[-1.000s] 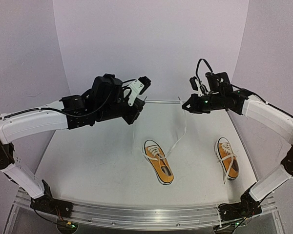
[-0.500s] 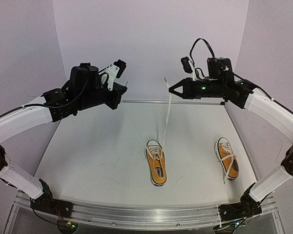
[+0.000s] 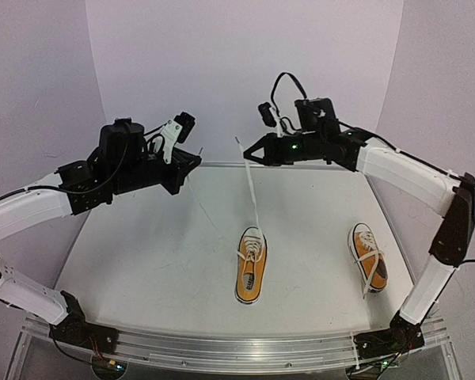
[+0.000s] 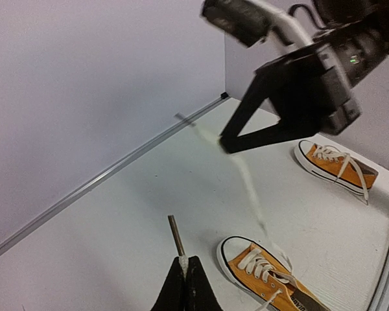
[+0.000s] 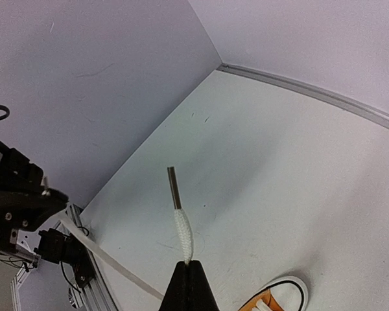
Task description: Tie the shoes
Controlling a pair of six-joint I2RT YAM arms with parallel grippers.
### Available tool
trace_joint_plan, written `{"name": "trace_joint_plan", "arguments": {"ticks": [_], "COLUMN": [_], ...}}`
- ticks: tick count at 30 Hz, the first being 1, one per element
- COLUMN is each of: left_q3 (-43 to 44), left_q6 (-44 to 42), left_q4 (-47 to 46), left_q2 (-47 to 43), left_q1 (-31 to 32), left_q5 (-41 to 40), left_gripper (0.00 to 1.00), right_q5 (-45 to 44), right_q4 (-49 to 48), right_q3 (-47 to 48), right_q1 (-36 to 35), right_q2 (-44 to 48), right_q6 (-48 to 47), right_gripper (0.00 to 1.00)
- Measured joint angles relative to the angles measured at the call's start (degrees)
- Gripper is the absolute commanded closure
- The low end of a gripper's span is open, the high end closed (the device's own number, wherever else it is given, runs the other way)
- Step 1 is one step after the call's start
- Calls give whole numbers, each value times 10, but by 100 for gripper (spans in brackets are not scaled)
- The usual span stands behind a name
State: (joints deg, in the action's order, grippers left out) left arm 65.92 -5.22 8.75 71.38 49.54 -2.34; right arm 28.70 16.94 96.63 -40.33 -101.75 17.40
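Both lace ends are pinched and lifted here, so this looks like the pull-out bit before any crossing gets done. The small orange canvas low-top sneaker (image 3: 251,266) with the white rubber sole and toe cap is lying flat on the white table (image 3: 142,253), toe pointed away from the arm bases. Everything else is placed off that one.

The right gripper (image 3: 248,157) is held high above and behind it. It's clamped shut on one white flat lace (image 3: 252,194), which is drawn up in a straight line from the eyelets. A short stub (image 5: 183,233) is left poking past the fingertips. The left gripper (image 3: 195,161) is up and off to the left of the sneaker, closed tight on the other lace end (image 4: 176,236). The run of that lace down to the sneaker can't really be made out from above. A second orange sneaker (image 3: 368,257) is parked well to the right, its laces draped across it.

To do this well, tension should probably be kept even on both sides so the sneaker isn't dragged or tipped. The ends are best crossed low, close over the tongue. Some slack will be needed for the loops.
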Motion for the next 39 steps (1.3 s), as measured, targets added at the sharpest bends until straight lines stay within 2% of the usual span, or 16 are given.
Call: {"name": "trace_joint_plan", "arguments": {"ticks": [5,13,15,16,18,19,20,22,27,31,39], "left_q3": [-34,-40,-43,-45,-46,-46,-46,-46,-49,-61,-76], "left_q6": [6,6,6,6,6,6,6,6,6,6,-4], "left_q4": [-15,-18,-17,-17,-14,-13,-13,-13,-13,-12,-3], "left_q2": [-49,-88,-92,-93,-95,-95,-95,-95,-94,-90,-53], "left_q1": [0,0,0,0,0,0,0,0,0,0,0], "left_q5": [47,71,72,73,74,74,75,78,91,104,128], "left_gripper": [100,100,100,100,100,100,100,100,100,100,100], "right_q5": [23,57,65,69,77,82,85,90,81,74,45], "right_q4": [-8,-29,-32,-33,-38,-39,-38,-36,-38,-34,-33], "right_q3": [88,252,276,287,303,305,305,302,246,170,-35], "right_q1": [-30,-90,-104,-111,-122,-127,-131,-136,-131,-106,-5], "right_q2": [-124,-306,-340,-357,-387,-397,-405,-416,-399,-342,-118], "right_q6": [16,58,70,76,92,97,99,104,101,96,69], "right_gripper": [100,100,97,89,59,49,41,33,32,34,43]}}
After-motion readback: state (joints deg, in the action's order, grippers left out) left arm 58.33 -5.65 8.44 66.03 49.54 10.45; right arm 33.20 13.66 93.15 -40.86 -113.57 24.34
